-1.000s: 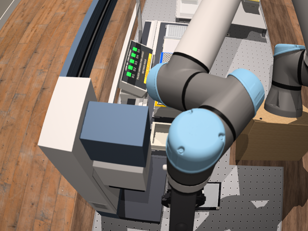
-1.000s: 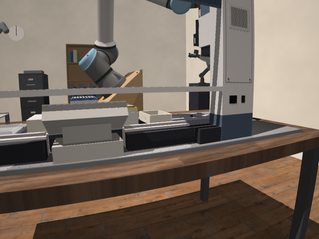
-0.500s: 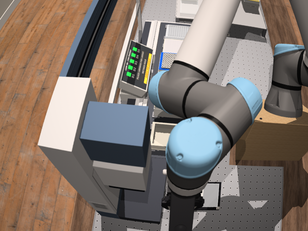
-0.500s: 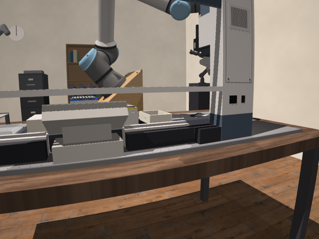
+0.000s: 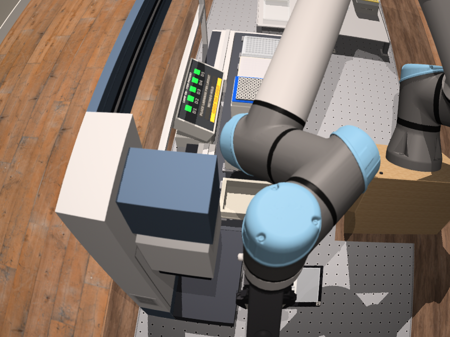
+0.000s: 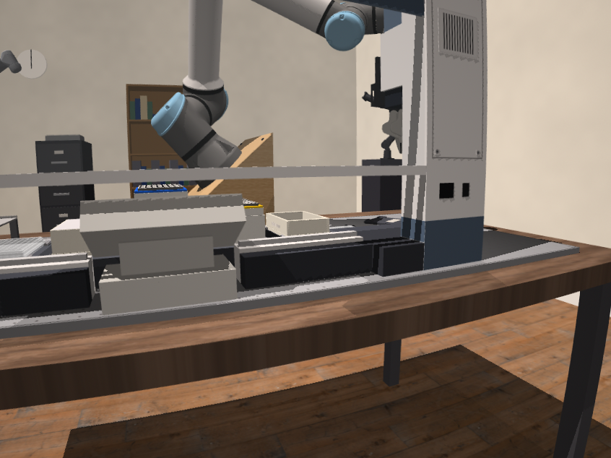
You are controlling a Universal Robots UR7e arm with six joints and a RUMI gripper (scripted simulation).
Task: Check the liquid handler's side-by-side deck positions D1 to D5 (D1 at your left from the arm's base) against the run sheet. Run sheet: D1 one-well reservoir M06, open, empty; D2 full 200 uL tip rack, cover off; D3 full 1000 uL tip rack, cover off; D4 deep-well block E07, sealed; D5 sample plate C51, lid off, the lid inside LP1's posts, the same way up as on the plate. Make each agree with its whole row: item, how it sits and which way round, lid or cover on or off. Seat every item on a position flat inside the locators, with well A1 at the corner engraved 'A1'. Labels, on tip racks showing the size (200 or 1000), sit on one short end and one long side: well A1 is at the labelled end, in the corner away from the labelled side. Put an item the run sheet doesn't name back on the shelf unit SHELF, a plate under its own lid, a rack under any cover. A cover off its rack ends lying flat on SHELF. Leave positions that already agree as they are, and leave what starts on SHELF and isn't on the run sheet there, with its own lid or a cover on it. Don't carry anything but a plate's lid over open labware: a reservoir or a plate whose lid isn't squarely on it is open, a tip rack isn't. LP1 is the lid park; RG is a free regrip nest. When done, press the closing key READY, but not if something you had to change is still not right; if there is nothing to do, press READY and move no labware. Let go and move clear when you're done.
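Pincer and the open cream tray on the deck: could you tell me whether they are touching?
Apart. In the exterior view the pincer hangs shut, higher than and to the right of the cream tray, with bare wall showing between them.

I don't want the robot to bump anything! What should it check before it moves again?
1. Gripper shut with nothing in it: ok.
2. Five panel lights, D1 to D5, all green: ok.
3. Reservoir open and looks empty: ok.
4. Blue tip rack has its cover off, tips showing: ok.
5. Sample plate has its wells showing, lid off: ok.
6. Sample plate's lid sitting in the lid park: cannot tell, it isn't seen in either view.
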